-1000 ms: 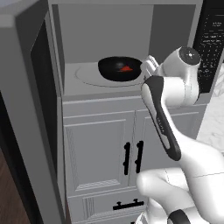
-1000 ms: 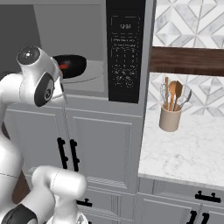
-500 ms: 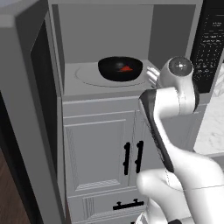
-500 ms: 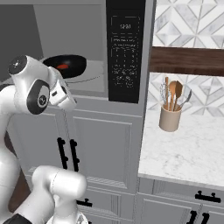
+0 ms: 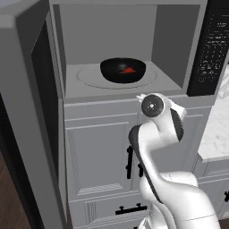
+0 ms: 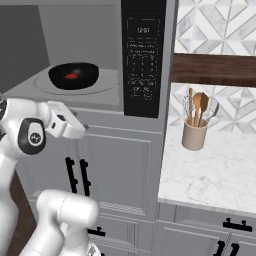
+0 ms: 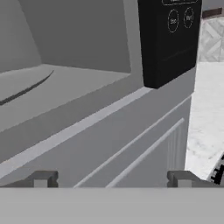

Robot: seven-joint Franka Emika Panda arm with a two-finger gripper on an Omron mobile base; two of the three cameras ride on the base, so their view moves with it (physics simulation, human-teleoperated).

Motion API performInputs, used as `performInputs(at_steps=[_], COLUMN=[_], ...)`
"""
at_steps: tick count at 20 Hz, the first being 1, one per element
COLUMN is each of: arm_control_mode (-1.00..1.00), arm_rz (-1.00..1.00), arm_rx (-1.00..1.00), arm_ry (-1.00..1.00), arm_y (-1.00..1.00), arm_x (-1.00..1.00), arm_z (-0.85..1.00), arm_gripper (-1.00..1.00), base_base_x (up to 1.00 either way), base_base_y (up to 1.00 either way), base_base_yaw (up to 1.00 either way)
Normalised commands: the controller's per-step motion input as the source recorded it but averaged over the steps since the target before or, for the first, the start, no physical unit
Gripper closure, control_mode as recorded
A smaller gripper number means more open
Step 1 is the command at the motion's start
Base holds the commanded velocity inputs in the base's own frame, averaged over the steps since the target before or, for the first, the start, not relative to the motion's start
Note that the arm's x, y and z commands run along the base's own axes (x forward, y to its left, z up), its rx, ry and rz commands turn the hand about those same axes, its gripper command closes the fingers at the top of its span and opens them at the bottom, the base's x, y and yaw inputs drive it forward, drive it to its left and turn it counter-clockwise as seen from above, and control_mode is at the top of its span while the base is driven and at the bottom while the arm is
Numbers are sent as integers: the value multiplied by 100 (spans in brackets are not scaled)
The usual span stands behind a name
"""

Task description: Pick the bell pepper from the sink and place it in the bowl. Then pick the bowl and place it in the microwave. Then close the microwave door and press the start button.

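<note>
Your tool [image 7: 111, 180] hangs empty, fingers spread; the microwave door [image 5: 27, 120] is stiff and heavy, so push its free edge.

microwave [image 5: 170, 44] mouth unblocked, microwave door [image 5: 27, 120] swung wide left

Glossy black bowl [image 5: 122, 70], matt grey microwave [image 5: 170, 53], polished marble counter [image 6: 210, 170].

Bell pepper [image 5: 129, 70] in bowl [image 5: 122, 71] inside microwave [image 5: 172, 49]; door [image 5: 31, 116] left.
</note>
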Motion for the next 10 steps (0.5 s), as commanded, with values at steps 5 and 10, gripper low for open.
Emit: performInputs(at_steps=[5,10], arm_control_mode=[-100,-100], arm_rz=[-2,-1], arm_rx=[-48,-42], arm_ry=[-10,-11], arm_y=[38,54], arm_x=[-49,-47], arm_z=[-31,-17], arm_gripper=[-100,-100], base_base_x=[0,0], base_base_y=[0,0], base_base_yaw=[0,0])
